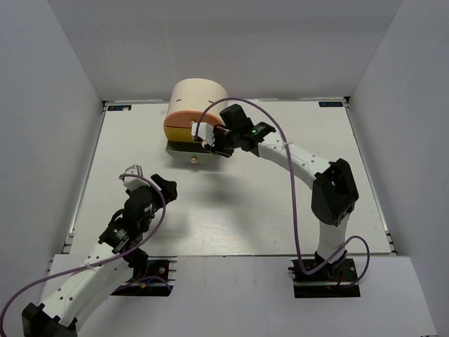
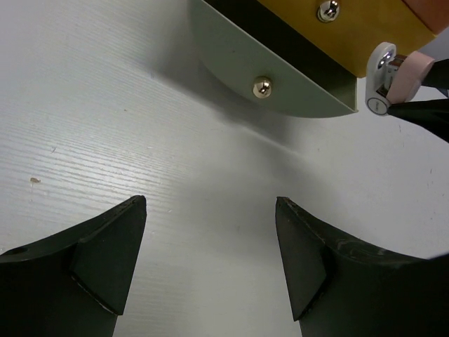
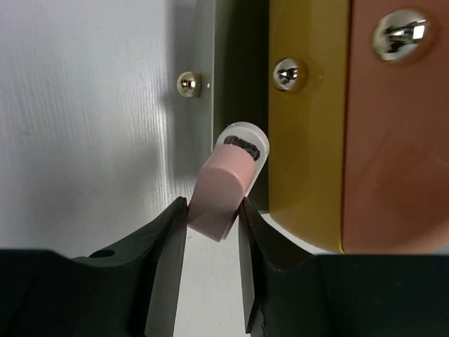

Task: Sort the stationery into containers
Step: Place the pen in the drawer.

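Right tool, jaws part closed on the pink mini stapler held just over the pulled-out grey-green drawer beside the yellow drawer, should centre over the dark gap before letting go, lest it bounce onto the worktop.

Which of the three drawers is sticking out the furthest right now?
The grey-green bottom drawer. Its curved front juts well past the yellow drawer and the orange drawer stacked above it.
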Available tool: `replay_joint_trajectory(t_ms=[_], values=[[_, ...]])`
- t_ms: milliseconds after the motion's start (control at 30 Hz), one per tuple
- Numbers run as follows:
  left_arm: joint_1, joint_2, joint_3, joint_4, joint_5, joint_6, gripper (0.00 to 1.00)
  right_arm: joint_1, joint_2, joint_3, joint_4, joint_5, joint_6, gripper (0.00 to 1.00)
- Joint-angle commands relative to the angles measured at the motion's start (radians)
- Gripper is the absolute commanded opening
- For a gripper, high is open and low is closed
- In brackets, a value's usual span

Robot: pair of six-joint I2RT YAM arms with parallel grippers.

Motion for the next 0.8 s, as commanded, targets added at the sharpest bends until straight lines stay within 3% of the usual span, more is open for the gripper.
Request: replay_joint_trajectory(t_ms=[0,533,767], values=[[0.005,-0.013,-0.018,0.003,0.006,-0.011,0.83,-0.001,0.019,0.044,0.059,-0.007,-0.114,0.0],[0.005,0.006,-0.027,0.042,0.015,-0.011,0.83,-0.002,0.057,-0.011,0.145,0.025,-0.191,0.0],[0.005,-0.004,-0.027,0.032,0.015,-0.011,0.83,-0.002,0.08,-0.02,0.125,0.013,-0.221,0.13]])
